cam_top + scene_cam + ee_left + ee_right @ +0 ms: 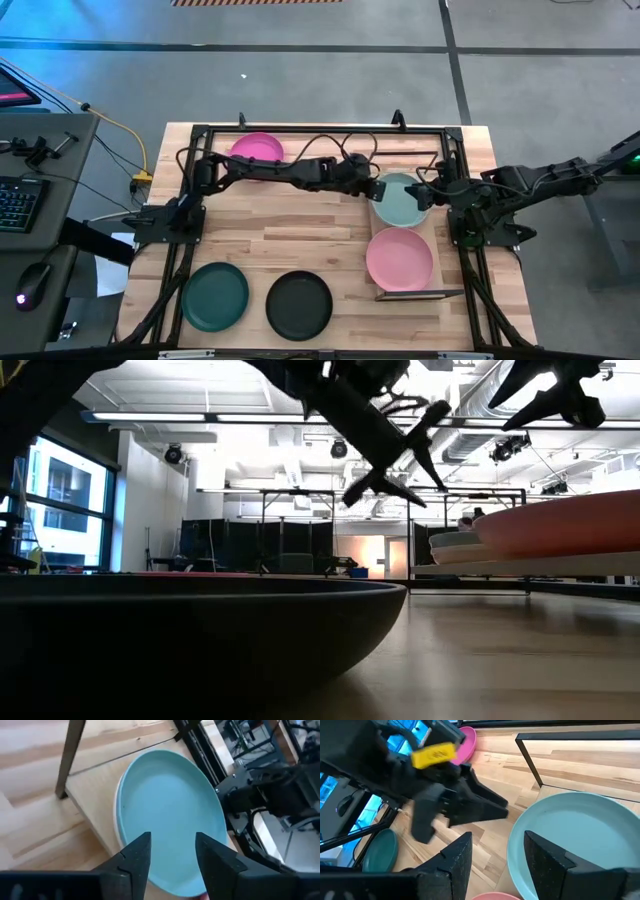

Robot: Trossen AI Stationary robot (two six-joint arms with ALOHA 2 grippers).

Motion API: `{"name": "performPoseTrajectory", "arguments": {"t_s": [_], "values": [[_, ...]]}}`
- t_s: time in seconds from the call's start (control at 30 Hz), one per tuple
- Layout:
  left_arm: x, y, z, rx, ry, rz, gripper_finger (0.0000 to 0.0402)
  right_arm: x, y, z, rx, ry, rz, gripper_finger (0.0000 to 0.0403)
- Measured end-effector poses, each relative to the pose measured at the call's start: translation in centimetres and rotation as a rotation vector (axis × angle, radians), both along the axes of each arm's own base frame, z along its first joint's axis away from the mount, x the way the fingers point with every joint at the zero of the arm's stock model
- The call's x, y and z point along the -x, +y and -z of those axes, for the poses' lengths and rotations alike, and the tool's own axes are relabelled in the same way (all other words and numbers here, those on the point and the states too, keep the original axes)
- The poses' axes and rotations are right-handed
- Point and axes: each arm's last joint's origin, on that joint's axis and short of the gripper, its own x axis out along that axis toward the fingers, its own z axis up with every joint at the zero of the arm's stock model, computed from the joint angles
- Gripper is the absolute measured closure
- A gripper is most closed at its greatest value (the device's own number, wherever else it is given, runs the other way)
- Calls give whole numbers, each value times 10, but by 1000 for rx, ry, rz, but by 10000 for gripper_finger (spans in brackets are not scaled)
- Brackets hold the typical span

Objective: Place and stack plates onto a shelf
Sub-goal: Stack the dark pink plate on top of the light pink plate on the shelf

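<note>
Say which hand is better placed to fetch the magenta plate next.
Left, probably. The magenta plate lies at the table's far edge beside the left arm's base, while the right hand is across the pale teal plate on the shelf. The left hand hovers open by the teal plate.

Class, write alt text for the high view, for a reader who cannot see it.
Overhead, both open grippers, left gripper and right gripper, flank a pale teal plate on the shelf beside a light pink plate. Magenta, dark green and black plates lie on the table.
</note>
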Motion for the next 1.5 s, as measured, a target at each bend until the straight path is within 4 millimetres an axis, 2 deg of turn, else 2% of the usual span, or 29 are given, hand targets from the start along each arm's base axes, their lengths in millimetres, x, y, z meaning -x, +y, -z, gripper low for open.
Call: {"name": "performPoseTrajectory", "arguments": {"t_s": [0.17, 0.3, 0.47, 0.6, 0.73, 0.83, 0.97, 1.07, 1.2, 1.37, 1.5], "values": [[16, 0, -32, -125, 27, 89, 256, 0, 0, 0, 0, -3, 0, 242], [39, -10, -53, -246, 87, 128, 256, -1, 0, 0, -1, -1, -3, 242], [82, -33, -51, -296, 121, 120, 256, -5, 2, 4, -4, 37, -38, 242], [124, -53, -45, -282, -9, 123, 257, -11, 4, 7, 10, 66, -55, 242], [171, -69, -47, -295, -223, 147, 257, -22, 7, 10, 49, 89, -111, 242], [203, -76, -51, -348, -349, 185, 257, -33, 10, 7, 115, 58, -172, 242], [234, -81, -56, -414, -400, 255, 257, -44, 13, -2, 209, -21, -243, 242], [249, -82, -60, -452, -411, 283, 257, -47, 14, -8, 254, -71, -267, 242], [258, -82, -68, -462, -450, 282, 257, -48, 14, -9, 272, -82, -277, 242], [259, -82, -68, -454, -450, 269, 257, -48, 14, -9, 266, -81, -276, 242], [257, -77, -65, -324, -436, 190, 257, -48, 14, -9, 261, -85, -276, 242]]}}
